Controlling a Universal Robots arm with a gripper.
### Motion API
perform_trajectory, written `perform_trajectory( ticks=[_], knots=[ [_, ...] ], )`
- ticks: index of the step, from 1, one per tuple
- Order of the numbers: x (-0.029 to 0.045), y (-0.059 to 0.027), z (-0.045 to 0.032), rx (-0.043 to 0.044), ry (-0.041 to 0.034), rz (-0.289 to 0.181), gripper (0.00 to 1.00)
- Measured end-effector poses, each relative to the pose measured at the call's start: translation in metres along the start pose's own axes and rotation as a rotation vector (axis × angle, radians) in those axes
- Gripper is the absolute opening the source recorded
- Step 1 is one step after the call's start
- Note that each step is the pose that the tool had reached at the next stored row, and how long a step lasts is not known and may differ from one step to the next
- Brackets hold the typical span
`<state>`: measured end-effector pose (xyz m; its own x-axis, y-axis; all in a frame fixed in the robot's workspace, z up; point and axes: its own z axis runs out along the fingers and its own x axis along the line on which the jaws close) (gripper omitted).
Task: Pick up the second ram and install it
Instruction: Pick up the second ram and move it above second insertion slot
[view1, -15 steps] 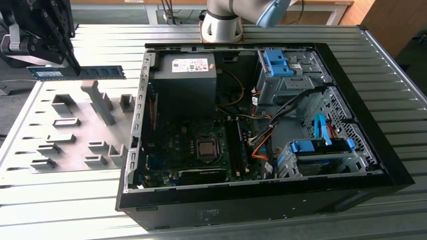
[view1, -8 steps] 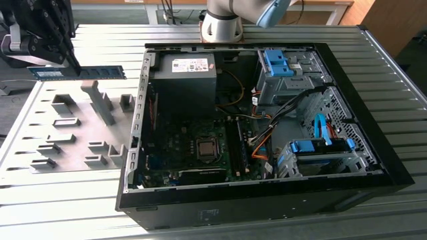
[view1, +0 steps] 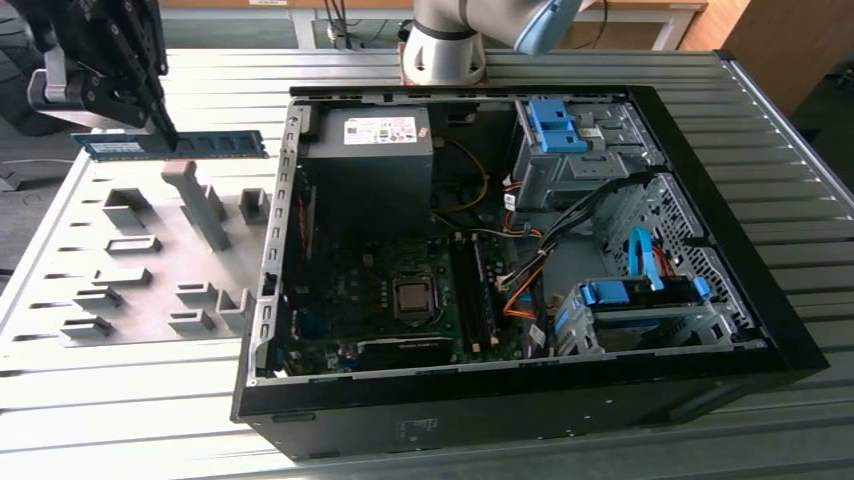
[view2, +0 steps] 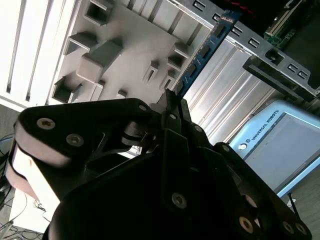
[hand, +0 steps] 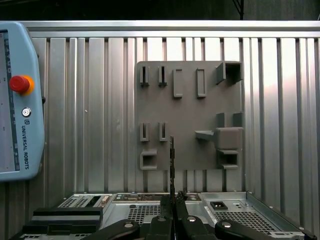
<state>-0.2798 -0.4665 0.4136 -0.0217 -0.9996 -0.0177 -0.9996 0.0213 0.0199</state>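
The second ram (view1: 180, 145) is a long, thin blue board with dark chips, held level in the air above the far end of the grey fixture plate (view1: 147, 260), at the exterior view's left. My gripper (view1: 144, 125) is shut on it near its middle, and one end points toward the open computer case (view1: 534, 250). In the second wrist view the board (view2: 206, 49) reaches out from my fingertips (view2: 172, 102) toward the case wall. In the first wrist view it shows edge-on (hand: 172, 160) between my fingers (hand: 165, 220), over the plate (hand: 190, 115).
Inside the case lie the motherboard with dark memory slots (view1: 474, 290), a grey power supply (view1: 367, 150), cable bundles and blue drive clips (view1: 554, 125). The arm's base (view1: 447, 45) stands behind the case. A teach pendant (hand: 17, 100) lies on the ribbed metal table (view1: 120, 410).
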Motion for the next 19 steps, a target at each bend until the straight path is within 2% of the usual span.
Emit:
perform_trajectory(
  ticks=[19],
  knots=[
    [-0.0013,-0.0577,-0.0011,0.0000,0.0000,0.000,0.14]
  ],
)
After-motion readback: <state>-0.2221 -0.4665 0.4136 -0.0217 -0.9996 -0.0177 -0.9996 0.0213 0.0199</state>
